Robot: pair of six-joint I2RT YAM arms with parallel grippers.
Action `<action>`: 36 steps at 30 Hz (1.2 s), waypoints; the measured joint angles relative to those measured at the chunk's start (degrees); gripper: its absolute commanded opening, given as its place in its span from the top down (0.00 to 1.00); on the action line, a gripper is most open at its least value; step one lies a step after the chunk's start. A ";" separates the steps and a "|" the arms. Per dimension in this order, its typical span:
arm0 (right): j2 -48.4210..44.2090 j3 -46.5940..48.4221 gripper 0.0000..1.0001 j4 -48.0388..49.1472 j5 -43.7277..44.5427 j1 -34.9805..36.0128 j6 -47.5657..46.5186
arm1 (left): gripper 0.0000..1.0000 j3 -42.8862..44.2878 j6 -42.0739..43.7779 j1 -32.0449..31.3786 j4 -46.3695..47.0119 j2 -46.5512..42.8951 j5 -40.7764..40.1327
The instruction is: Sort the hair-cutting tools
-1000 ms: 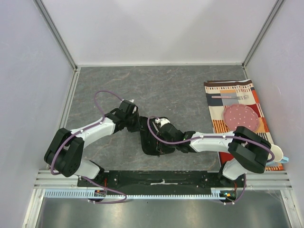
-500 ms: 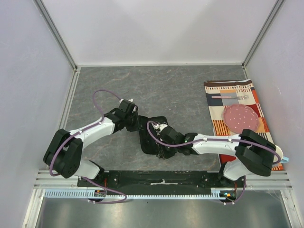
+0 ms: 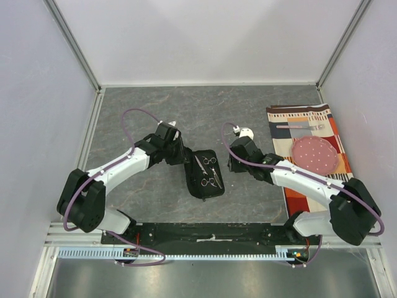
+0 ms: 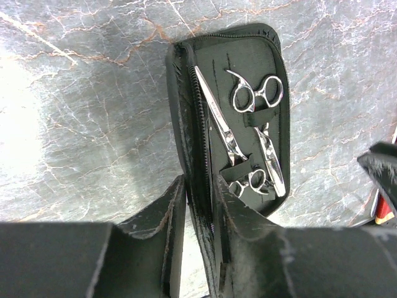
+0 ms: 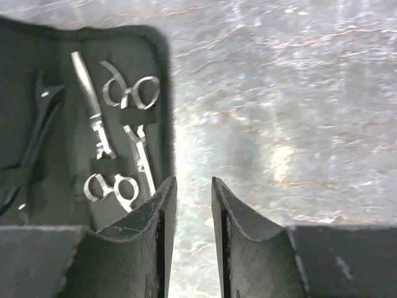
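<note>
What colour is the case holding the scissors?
Black; the case shows best in the left wrist view.

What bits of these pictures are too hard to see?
- Left wrist view: the pouch's left flap stands edge-on, hiding its inside.
- Right wrist view: dark tools blur into the black lining.
- Top view: silver cutlery is too small to tell fork from knife.
</note>
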 measured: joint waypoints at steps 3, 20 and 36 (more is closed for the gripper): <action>2.16 0.00 0.79 0.31 1.68 -3.17 -1.31 | 0.69 0.31 0.90 0.04 -0.42 0.00 0.02; 16.68 -0.52 1.00 10.54 -7.37 -6.27 -2.32 | 0.58 -1.84 2.14 0.04 -0.46 -10.51 -0.15; 18.99 -3.04 1.00 22.21 -14.21 -6.23 -0.59 | 0.98 -8.26 1.07 0.04 2.34 -16.81 -6.47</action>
